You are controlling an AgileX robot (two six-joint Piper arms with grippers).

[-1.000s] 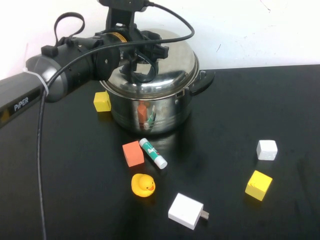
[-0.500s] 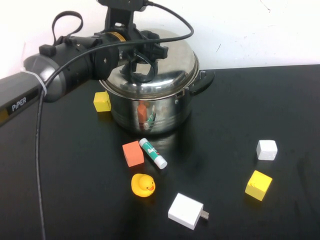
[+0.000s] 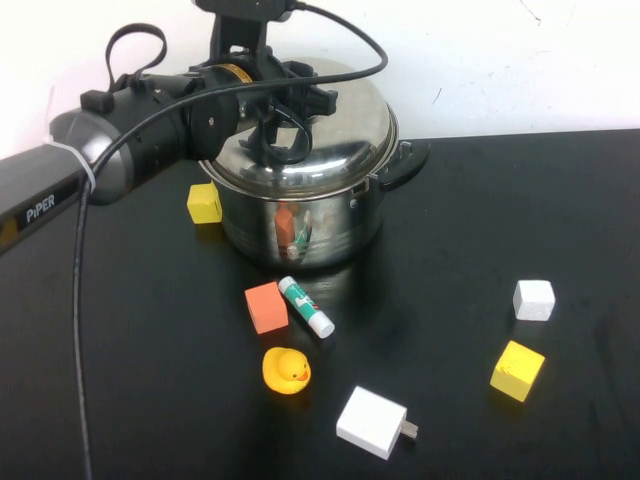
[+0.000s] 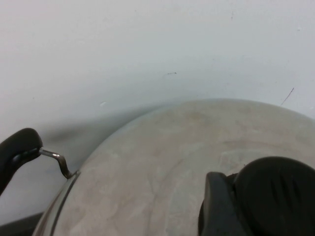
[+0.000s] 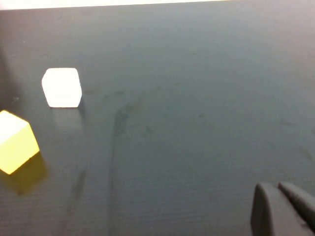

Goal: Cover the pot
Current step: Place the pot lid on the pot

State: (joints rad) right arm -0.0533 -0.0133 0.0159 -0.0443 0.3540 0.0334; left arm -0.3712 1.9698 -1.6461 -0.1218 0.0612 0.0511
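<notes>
The surface (image 3: 480, 200) is flat, matte black, and bears faint smudges; behind its far edge stands a plain white wall (image 3: 500, 50) with a few small dark marks.

One pot (image 3: 300, 220) stands at the far left of the middle, close to the wall. It is shiny steel, with a black handle (image 3: 405, 160) pointing right. One domed steel lid (image 3: 340, 130) sits on its rim, so the pot is already covered. The lid's black knob (image 4: 275, 196) shows close up in the left wrist view.

The left tool (image 3: 283, 125) hangs over the middle of the lid, at the knob. Its fingers are closed on the knob. The left arm reaches in from the left edge, with a black cable looping over it.

The right tool (image 5: 283, 209) shows only in the right wrist view, well above bare surface on the right side, well apart from the pot; its two dark fingertips lie pressed together.

Three yellow blocks: none; there are two, one (image 3: 204, 203) just left of the pot and one (image 3: 517, 370) near right. One orange block (image 3: 266, 307) lies near the pot, touching or just beside one glue stick (image 3: 306, 306). One yellow rubber duck (image 3: 286, 371) sits nearer. One white charger plug (image 3: 373, 423) lies near the front edge. One white block (image 3: 533, 300) sits on the right.
</notes>
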